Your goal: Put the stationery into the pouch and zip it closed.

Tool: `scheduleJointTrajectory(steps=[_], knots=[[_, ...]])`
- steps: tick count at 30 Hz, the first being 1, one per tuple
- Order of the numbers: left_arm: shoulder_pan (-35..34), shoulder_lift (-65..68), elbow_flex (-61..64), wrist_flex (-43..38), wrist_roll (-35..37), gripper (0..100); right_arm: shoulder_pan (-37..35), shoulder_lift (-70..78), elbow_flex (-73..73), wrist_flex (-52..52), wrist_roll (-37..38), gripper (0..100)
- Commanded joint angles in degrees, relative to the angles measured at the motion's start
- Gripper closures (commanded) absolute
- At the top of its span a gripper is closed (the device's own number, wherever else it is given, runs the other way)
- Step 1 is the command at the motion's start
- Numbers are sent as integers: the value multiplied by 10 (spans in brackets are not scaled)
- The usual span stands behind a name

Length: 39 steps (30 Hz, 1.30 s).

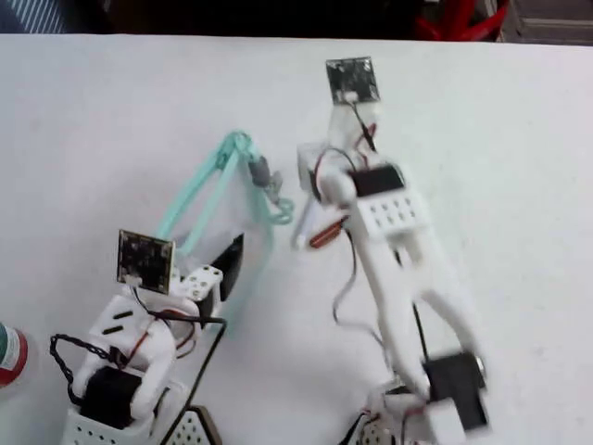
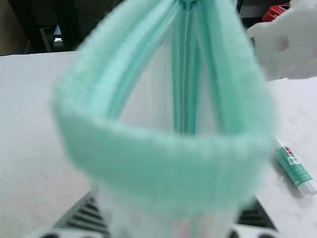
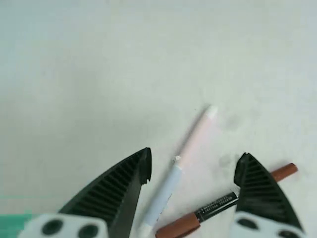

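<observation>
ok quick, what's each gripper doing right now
Left gripper: open around the pouch, at its rim.
Right gripper: open, over the pens, holding nothing.

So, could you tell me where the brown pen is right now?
The brown pen lies on the table under the right gripper, jaws open, beside a pale pen; in the high view it is just right of the pouch.

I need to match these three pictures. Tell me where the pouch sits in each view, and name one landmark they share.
High view: the pouch lies left of centre, teal zip edge gaping.
Left wrist view: close up across the middle, its teal rim a loop.
Right wrist view: a teal sliver, likely its edge, at the border beside the right gripper.
Shared landmark: the white table.
</observation>
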Motion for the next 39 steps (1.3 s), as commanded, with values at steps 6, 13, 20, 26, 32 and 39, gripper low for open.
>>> scheduleJointTrajectory(steps=[6, 13, 20, 26, 32, 39], knots=[[7, 2, -4, -13, -5, 797, 31, 288, -264, 48, -58, 734], [7, 2, -4, -13, -5, 797, 42, 487, -442, 77, -53, 786], [7, 2, -4, -12, -5, 797, 41, 604, -639, 205, 13, 986], [7, 2, -3, -12, -5, 797, 50, 633, -772, 313, 4, 981], [7, 2, -1, -12, -5, 797, 51, 615, -964, 465, 7, 981], [7, 2, 0, -11, -5, 797, 42, 611, -1087, 505, 62, 981]])
